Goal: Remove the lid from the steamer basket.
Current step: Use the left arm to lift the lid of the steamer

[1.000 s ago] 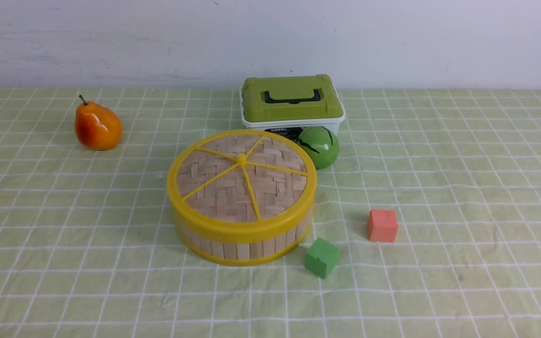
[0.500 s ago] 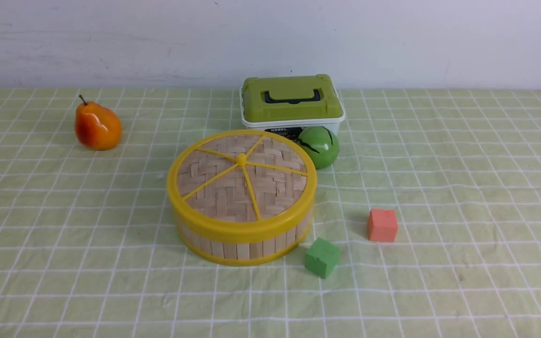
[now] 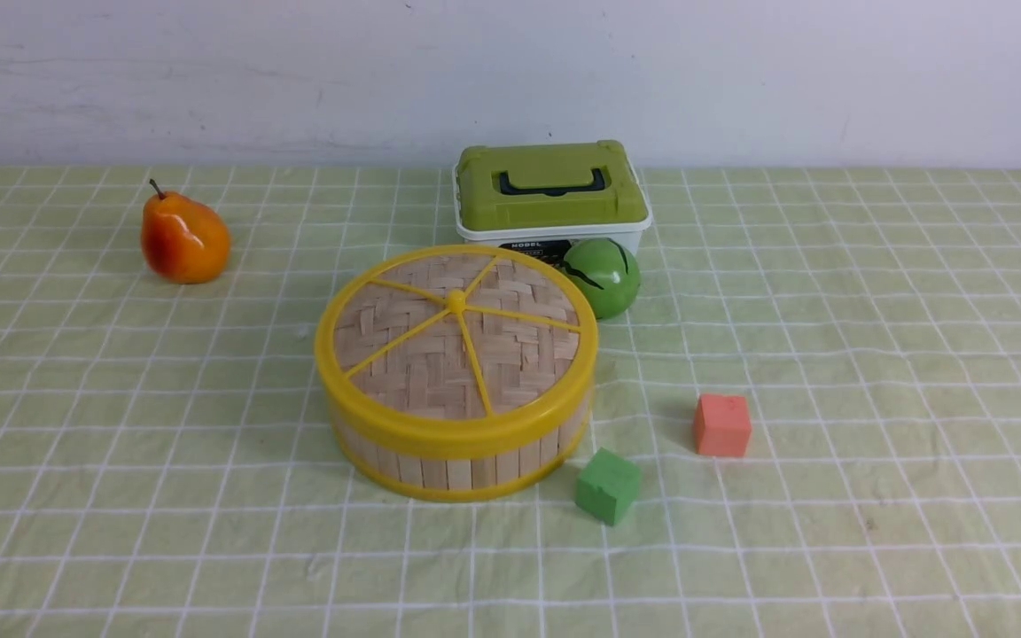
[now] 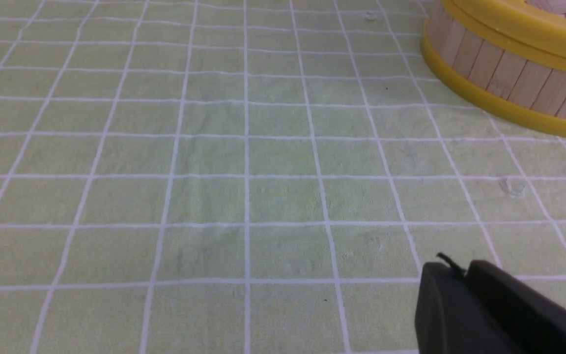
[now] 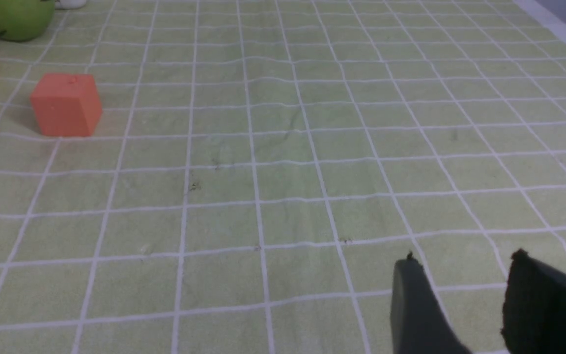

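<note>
Since the lid (image 3: 455, 341) sits flat on the steamer basket (image 3: 466, 465) slightly left of centre on the checked cloth (image 3: 209, 532), we judge our left gripper (image 4: 455, 270), pressed together and empty, nearer than our right gripper (image 5: 465, 259), which is parted and empty.

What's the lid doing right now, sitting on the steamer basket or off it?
On. The lid sits flat atop the steamer basket, its yellow rim flush around the slat walls, with no edge lifted.
</note>
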